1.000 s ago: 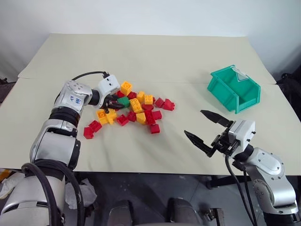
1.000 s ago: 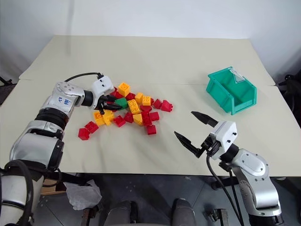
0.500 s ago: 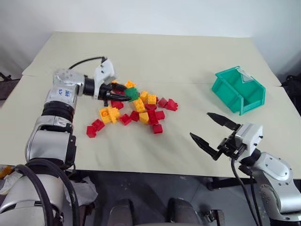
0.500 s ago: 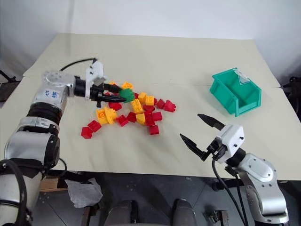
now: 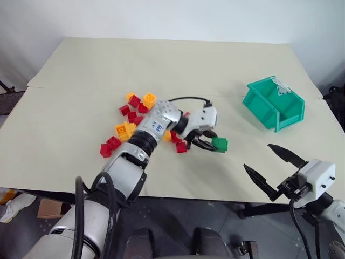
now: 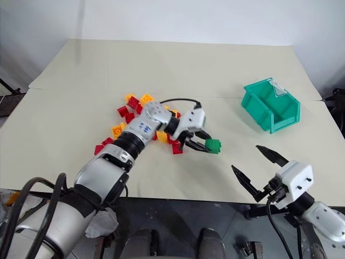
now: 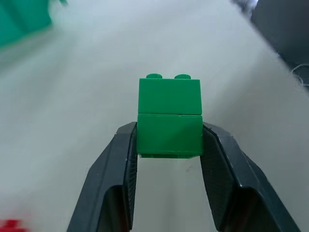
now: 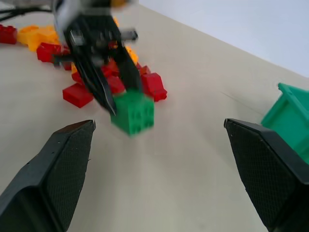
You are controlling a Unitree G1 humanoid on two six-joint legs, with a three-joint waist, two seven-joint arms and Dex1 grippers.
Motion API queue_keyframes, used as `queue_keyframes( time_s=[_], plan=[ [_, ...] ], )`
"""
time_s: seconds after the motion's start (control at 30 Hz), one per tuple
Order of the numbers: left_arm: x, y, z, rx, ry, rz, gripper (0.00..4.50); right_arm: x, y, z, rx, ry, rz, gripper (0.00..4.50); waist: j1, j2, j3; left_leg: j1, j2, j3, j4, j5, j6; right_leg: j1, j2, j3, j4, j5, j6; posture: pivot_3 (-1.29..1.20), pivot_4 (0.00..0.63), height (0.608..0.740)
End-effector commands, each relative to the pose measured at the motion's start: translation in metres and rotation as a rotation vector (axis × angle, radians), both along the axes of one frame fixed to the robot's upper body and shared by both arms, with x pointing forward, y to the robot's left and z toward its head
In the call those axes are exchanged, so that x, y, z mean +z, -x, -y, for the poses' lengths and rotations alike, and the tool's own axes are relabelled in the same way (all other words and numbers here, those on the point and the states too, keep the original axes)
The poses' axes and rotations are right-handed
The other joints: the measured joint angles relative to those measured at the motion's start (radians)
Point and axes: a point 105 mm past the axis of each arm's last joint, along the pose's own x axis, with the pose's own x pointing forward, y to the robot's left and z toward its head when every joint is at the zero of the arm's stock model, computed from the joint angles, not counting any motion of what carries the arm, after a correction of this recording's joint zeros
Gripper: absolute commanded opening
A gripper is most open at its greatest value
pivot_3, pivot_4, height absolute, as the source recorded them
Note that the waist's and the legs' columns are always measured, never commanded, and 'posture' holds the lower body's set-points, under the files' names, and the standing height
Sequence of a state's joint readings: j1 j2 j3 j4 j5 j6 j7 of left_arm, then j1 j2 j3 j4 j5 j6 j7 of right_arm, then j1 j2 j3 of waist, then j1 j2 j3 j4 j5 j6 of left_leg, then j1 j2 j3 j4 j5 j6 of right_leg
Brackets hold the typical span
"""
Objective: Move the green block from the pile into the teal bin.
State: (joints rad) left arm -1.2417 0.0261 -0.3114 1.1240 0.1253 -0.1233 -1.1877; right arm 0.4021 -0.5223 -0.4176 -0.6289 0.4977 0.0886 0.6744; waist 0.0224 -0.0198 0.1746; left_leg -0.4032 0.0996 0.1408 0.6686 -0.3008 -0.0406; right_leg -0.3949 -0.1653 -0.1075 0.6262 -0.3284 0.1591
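Observation:
The green block [image 5: 219, 144] hangs just above the table, to the right of the pile [image 5: 125, 129] of red and yellow bricks. My left gripper [image 5: 211, 144] is shut on it, its two black fingers [image 7: 123, 154] clamping the lower half of the green block [image 7: 170, 116]. The teal bin [image 5: 256, 101] stands further right and further back, with its opening facing up. My right gripper [image 5: 260, 157] stands open near the table's front right edge, nothing between its fingers. In the right wrist view the green block [image 8: 134, 112] sits ahead of the right gripper [image 8: 159, 124].
The beige table [image 5: 161, 59] stretches wide behind the pile and the bin. Bare tabletop lies between the held block and the bin. Scattered red bricks [image 5: 109, 146] lie at the pile's near left side.
My left gripper has lifted the green block out of the pile and swung it right, toward the bin. The right gripper drew back toward the table's front right edge, staying open.

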Motion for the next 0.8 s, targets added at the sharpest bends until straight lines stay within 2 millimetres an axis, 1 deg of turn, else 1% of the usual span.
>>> queue_keyframes(
  time_s=[0.03, 0.07, 0.1, 0.13, 0.17, 0.2, 0.27, 0.33, 0.4, 0.43, 0.47, 0.5, 0.53, 0.57, 0.6, 0.63, 0.67, 0.7, 0.73, 0.8],
  plan=[
    [0.009, 0.004, 0.011, -0.033, 0.024, 0.019, 3.08, 0.018, 0.005, -0.002, -0.029, -0.060, 0.059, 4.50, 0.003, 0.000, 0.000, 0.000, 0.000, 0.000, 0.000, 0.000, 0.000, 0.000, 0.000, 0.000, 0.000, 0.000, 0.000, 0.00, 0.150, 0.740],
    [0.009, 0.004, 0.012, -0.034, 0.026, 0.016, 3.45, 0.019, 0.005, -0.002, -0.027, -0.058, 0.057, 4.50, 0.004, 0.000, 0.000, 0.000, 0.000, 0.000, 0.000, 0.000, 0.000, 0.000, 0.000, 0.000, 0.000, 0.000, 0.000, 0.00, 0.150, 0.740],
    [0.009, 0.005, 0.013, -0.044, 0.028, 0.024, 3.72, 0.018, 0.006, -0.003, -0.023, -0.048, 0.049, 4.50, 0.005, 0.000, 0.000, 0.000, 0.000, 0.000, 0.000, 0.000, 0.000, 0.000, 0.000, 0.000, 0.000, 0.000, 0.000, 0.00, 0.150, 0.740],
    [0.013, 0.006, 0.013, -0.054, 0.056, 0.020, 3.96, 0.018, 0.006, -0.003, -0.020, -0.042, 0.042, 4.50, 0.005, 0.000, 0.000, 0.000, 0.000, 0.000, 0.000, 0.000, 0.000, 0.000, 0.000, 0.000, 0.000, 0.000, 0.000, 0.00, 0.150, 0.740],
    [0.017, 0.007, 0.013, -0.066, 0.083, 0.013, 4.30, 0.017, 0.006, -0.003, -0.019, -0.040, 0.037, 4.50, 0.005, 0.000, 0.000, 0.000, 0.000, 0.000, 0.000, 0.000, 0.000, 0.000, 0.000, 0.000, 0.000, 0.000, 0.000, 0.00, 0.150, 0.740],
    [0.023, 0.008, 0.012, -0.077, 0.123, 0.005, 4.48, 0.016, 0.007, -0.003, -0.018, -0.036, 0.030, 4.50, 0.005, 0.000, 0.000, -0.001, 0.000, 0.000, 0.000, 0.000, 0.000, 0.000, 0.000, 0.000, 0.000, 0.000, 0.000, 0.00, 0.150, 0.740],
    [0.036, 0.007, 0.003, -0.110, 0.201, 0.030, 4.48, 0.013, 0.009, -0.001, -0.007, -0.015, 0.011, 4.50, 0.005, 0.000, 0.000, -0.001, 0.000, 0.000, 0.000, 0.000, 0.001, 0.000, 0.000, 0.000, 0.000, 0.000, 0.000, 0.00, 0.150, 0.740],
    [0.051, 0.002, -0.016, -0.099, 0.312, 0.047, 4.48, 0.009, 0.011, 0.004, 0.007, 0.014, -0.014, 4.50, 0.003, 0.000, 0.000, 0.000, 0.000, 0.000, 0.000, 0.000, 0.001, 0.000, 0.000, 0.000, 0.000, 0.000, 0.000, 0.00, 0.150, 0.740],
    [0.061, 0.000, -0.038, -0.100, 0.395, 0.047, 4.48, 0.006, 0.011, 0.007, 0.030, 0.048, -0.036, 4.50, -0.003, 0.001, 0.000, 0.000, 0.000, 0.000, 0.000, 0.000, 0.000, 0.000, 0.000, 0.000, 0.000, 0.000, 0.000, 0.00, 0.150, 0.740],
    [0.064, 0.000, -0.055, -0.105, 0.439, 0.052, 4.48, 0.002, 0.010, 0.007, 0.060, 0.066, -0.068, 4.50, -0.004, 0.001, 0.000, 0.000, 0.000, 0.000, 0.000, 0.000, 0.000, 0.000, 0.000, 0.000, 0.001, 0.000, 0.000, 0.00, 0.150, 0.740],
    [0.066, 0.000, -0.066, -0.108, 0.466, 0.058, 4.48, 0.000, 0.010, 0.007, 0.081, 0.076, -0.090, 4.50, -0.005, 0.002, -0.001, 0.000, 0.000, 0.000, 0.000, 0.000, 0.000, 0.000, 0.000, 0.000, 0.001, 0.000, 0.000, 0.00, 0.150, 0.740],
    [0.067, -0.003, -0.087, -0.066, 0.503, 0.070, 4.48, -0.004, 0.008, 0.007, 0.121, 0.098, -0.128, 4.50, -0.006, 0.002, -0.001, 0.001, 0.000, 0.000, 0.000, 0.000, 0.000, 0.000, 0.000, 0.000, 0.001, 0.000, 0.000, 0.00, 0.150, 0.740],
    [0.068, -0.005, -0.101, -0.037, 0.526, 0.079, 4.48, -0.006, 0.007, 0.007, 0.147, 0.113, -0.154, 4.50, -0.008, 0.002, -0.001, 0.001, 0.000, 0.000, 0.000, 0.000, 0.000, 0.000, 0.000, 0.000, 0.001, 0.000, 0.000, 0.00, 0.150, 0.740],
    [0.068, -0.006, -0.109, -0.017, 0.538, 0.084, 4.48, -0.007, 0.006, 0.007, 0.162, 0.122, -0.167, 4.50, -0.007, 0.002, -0.001, 0.001, 0.000, 0.000, 0.000, 0.000, 0.000, 0.000, 0.000, 0.001, 0.002, 0.000, 0.000, 0.00, 0.150, 0.740],
    [0.063, -0.007, -0.125, 0.026, 0.535, 0.091, 4.48, -0.008, 0.002, 0.006, 0.183, 0.117, -0.199, 4.50, -0.005, 0.002, -0.001, 0.001, 0.001, 0.000, 0.001, 0.000, 0.000, 0.000, 0.000, 0.000, 0.002, 0.000, 0.000, 0.00, 0.150, 0.740],
    [0.062, -0.005, -0.144, 0.066, 0.563, 0.117, 4.48, -0.007, -0.008, 0.006, 0.187, 0.120, -0.195, 4.50, -0.004, 0.002, -0.001, 0.001, 0.000, 0.000, 0.001, 0.000, 0.000, 0.001, 0.000, 0.000, 0.002, 0.000, 0.000, 0.00, 0.150, 0.740],
    [0.055, -0.002, -0.173, 0.146, 0.559, 0.145, 4.48, -0.007, -0.022, 0.002, 0.222, 0.163, -0.199, 4.50, -0.012, 0.002, -0.001, 0.000, 0.000, -0.001, 0.002, 0.000, 0.001, 0.000, 0.000, 0.000, 0.002, 0.000, 0.000, 0.00, 0.150, 0.740],
    [0.051, 0.002, -0.191, 0.199, 0.550, 0.165, 4.48, -0.007, -0.032, -0.001, 0.245, 0.199, -0.202, 4.50, -0.031, 0.002, -0.001, 0.001, 0.001, 0.000, 0.004, -0.001, 0.001, 0.001, 0.000, 0.000, 0.002, 0.000, -0.001, 0.00, 0.150, 0.740],
    [0.045, 0.010, -0.212, 0.269, 0.548, 0.174, 4.48, -0.008, -0.045, -0.009, 0.289, 0.211, -0.222, 4.50, -0.035, 0.004, 0.000, 0.001, 0.001, 0.000, 0.005, -0.001, 0.001, 0.001, 0.000, 0.001, 0.002, 0.001, -0.001, 0.00, 0.150, 0.740],
    [0.039, 0.026, -0.233, 0.351, 0.545, 0.165, 4.48, -0.009, -0.063, -0.022, 0.344, 0.206, -0.274, 4.50, -0.051, 0.004, 0.001, 0.001, 0.002, -0.001, 0.006, -0.001, 0.001, 0.000, 0.000, 0.001, 0.005, 0.001, -0.001, 0.00, 0.150, 0.740]
  ],
)
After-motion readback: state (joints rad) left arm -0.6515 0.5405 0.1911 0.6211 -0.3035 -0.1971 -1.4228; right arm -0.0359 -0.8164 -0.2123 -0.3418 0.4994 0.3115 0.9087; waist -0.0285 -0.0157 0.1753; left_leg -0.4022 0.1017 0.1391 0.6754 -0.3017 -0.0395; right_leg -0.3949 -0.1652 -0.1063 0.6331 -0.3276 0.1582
